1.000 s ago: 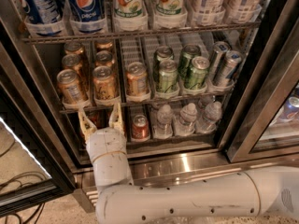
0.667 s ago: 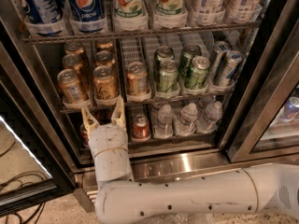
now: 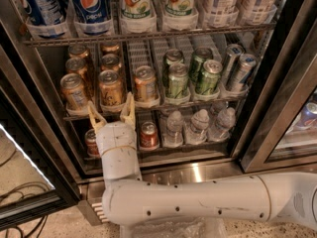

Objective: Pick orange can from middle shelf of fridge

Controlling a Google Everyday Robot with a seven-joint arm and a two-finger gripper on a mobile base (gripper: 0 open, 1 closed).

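Several orange cans stand in lanes on the left of the middle shelf (image 3: 148, 112) of the open fridge (image 3: 277, 98). The front ones are an orange can at the left (image 3: 73, 91), one in the middle (image 3: 110, 88) and one at the right (image 3: 145, 84). My gripper (image 3: 112, 112) is open, its two tan fingers pointing up just below and in front of the middle front orange can, at the shelf's front rail. It holds nothing. Green cans (image 3: 177, 80) stand to the right on the same shelf.
Soda cans fill the rack above. Red cans (image 3: 148, 135) and water bottles (image 3: 197, 127) are on the rack below, partly behind my white arm (image 3: 188, 202). The glass door (image 3: 29, 148) stands open at the left; cables lie on the floor.
My gripper has risen and moved slightly right, from below the shelf rail up to the front of the middle orange can. The cans have not moved.
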